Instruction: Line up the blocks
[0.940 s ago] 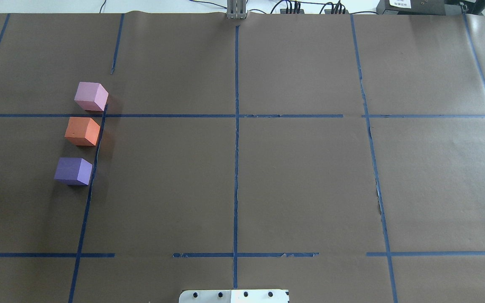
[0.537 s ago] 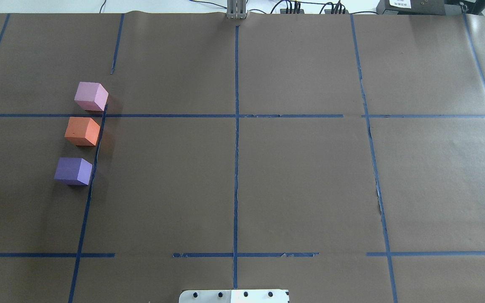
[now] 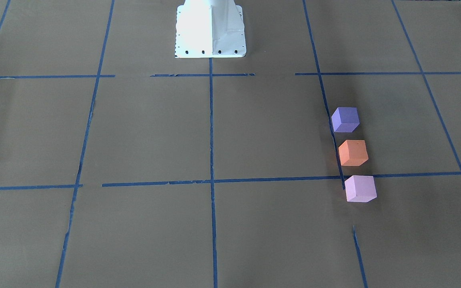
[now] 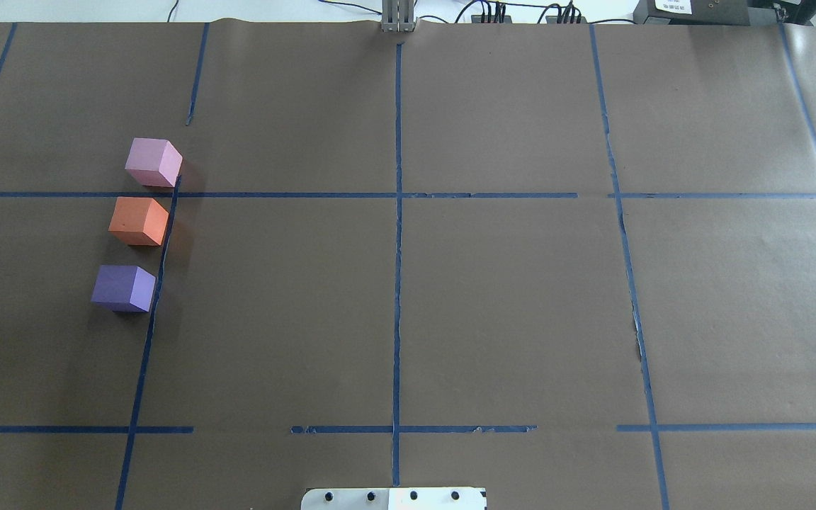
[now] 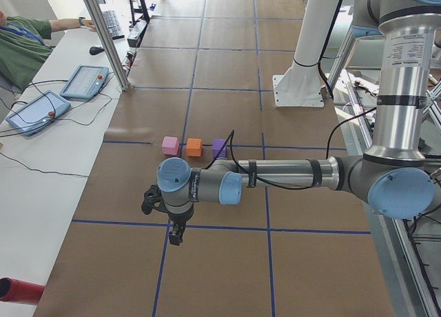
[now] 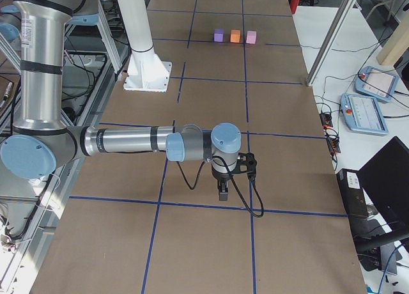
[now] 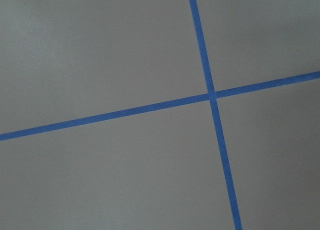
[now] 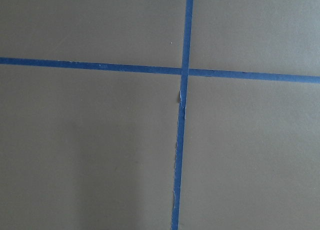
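Observation:
Three foam blocks stand in a straight row on the table's left part, small gaps between them: the pale pink block (image 4: 153, 162) farthest from the robot, the orange block (image 4: 139, 221) in the middle, the violet-blue block (image 4: 123, 287) nearest. In the front view they are the violet-blue (image 3: 345, 119), the orange (image 3: 352, 153) and the pink (image 3: 360, 188). My left gripper (image 5: 176, 238) hangs over the table's left end, a little past the blocks. My right gripper (image 6: 222, 193) hangs over the right end. I cannot tell whether either is open or shut. The wrist views show only paper and tape.
Brown paper with a blue tape grid (image 4: 398, 195) covers the table. The white robot base plate (image 3: 210, 28) stands at the robot's edge. Control pendants (image 5: 84, 81) lie on a white bench beside the table, and an operator (image 5: 21, 45) sits there.

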Controlling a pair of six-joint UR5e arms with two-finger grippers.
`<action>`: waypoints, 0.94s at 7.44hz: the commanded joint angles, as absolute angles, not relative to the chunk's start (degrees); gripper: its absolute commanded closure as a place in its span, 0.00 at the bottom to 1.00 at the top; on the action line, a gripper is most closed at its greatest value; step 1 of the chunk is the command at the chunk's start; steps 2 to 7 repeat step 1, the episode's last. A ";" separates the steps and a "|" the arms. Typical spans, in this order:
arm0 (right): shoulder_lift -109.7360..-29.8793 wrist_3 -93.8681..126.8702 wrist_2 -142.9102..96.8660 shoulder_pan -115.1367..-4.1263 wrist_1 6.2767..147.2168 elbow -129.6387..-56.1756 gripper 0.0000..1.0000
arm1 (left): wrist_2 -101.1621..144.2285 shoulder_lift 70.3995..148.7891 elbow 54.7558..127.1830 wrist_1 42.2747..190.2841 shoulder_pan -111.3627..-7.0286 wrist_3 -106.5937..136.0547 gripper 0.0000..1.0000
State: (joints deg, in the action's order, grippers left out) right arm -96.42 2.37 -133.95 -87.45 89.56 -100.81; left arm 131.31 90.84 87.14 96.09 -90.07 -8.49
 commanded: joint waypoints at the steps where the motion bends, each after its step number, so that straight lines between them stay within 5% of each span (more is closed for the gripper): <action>1: -96.42 2.37 -133.95 -87.45 89.56 -100.81 0.00 | 131.31 90.88 87.01 96.15 -90.00 -8.53 0.00; 7: -96.42 2.37 -133.95 -87.45 89.56 -100.81 0.00 | 131.31 90.88 87.01 96.15 -90.00 -8.53 0.00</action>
